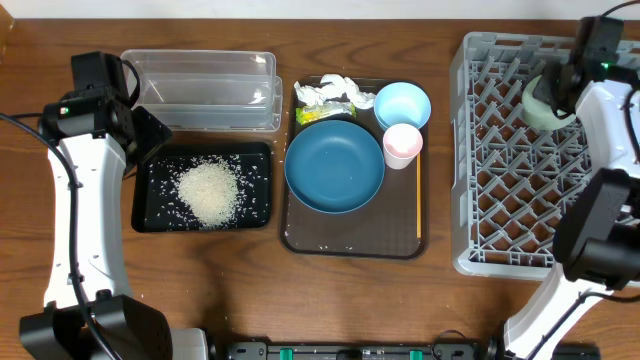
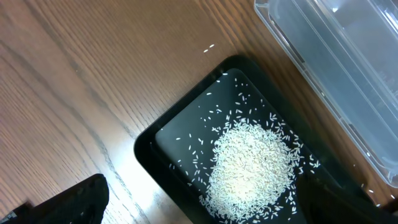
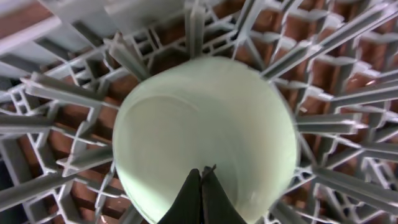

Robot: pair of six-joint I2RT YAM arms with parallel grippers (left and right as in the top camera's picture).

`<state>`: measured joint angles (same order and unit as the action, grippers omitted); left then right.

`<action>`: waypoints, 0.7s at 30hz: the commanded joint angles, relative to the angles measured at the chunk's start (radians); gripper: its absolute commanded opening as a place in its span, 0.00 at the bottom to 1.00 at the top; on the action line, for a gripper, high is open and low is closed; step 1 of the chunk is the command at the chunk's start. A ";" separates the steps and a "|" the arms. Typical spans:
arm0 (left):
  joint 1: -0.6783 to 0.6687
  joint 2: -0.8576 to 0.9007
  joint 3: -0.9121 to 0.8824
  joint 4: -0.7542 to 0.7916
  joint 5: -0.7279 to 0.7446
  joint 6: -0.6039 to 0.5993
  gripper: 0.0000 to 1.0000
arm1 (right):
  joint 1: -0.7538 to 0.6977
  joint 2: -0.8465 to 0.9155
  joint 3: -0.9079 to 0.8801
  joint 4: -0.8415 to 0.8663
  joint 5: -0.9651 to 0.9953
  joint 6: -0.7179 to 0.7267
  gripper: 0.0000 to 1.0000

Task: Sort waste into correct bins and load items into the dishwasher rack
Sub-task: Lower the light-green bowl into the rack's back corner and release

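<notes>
Rice (image 1: 208,192), loose and white, lies heaped in the shallow black rectangular tray (image 1: 150,215) in the overhead view, so that part of the sorting looks done. The clear plastic rectangular tub (image 1: 200,95) behind it holds nothing. The crumpled white tissue paper (image 1: 335,90) and small yellow-green wrapper (image 1: 312,115) lie unsorted on the dark brown serving tray (image 1: 350,240). With them are the large dark blue plate (image 1: 335,165), pale blue bowl (image 1: 402,104), small pink cup (image 1: 403,143) and thin yellowish stick (image 1: 418,195). One pale mint bowl (image 1: 543,105) sits in the grey lattice dishwasher rack (image 1: 510,170), under the right arm. Nothing blocks the serving tray from either arm.

From the left wrist, the left jaws stand wide apart and empty above the rice heap. A stray grain (image 2: 209,47) lies on the wooden counter (image 2: 74,81).

From the right wrist, the right jaws are together over the mint bowl among the rack's pegs; whether they pinch its rim I cannot tell.
</notes>
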<state>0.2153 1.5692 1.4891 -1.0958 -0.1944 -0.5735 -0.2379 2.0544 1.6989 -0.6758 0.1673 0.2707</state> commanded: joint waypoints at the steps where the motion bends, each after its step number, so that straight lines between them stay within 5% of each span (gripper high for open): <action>1: 0.003 0.003 0.020 -0.003 -0.016 -0.008 0.97 | -0.001 -0.005 0.000 0.005 0.002 0.000 0.01; 21: 0.003 0.003 0.020 -0.003 -0.016 -0.008 0.97 | -0.104 -0.033 0.000 -0.055 0.012 -0.005 0.01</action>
<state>0.2153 1.5692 1.4891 -1.0958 -0.1944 -0.5735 -0.3523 2.0548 1.6989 -0.7197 0.2234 0.2703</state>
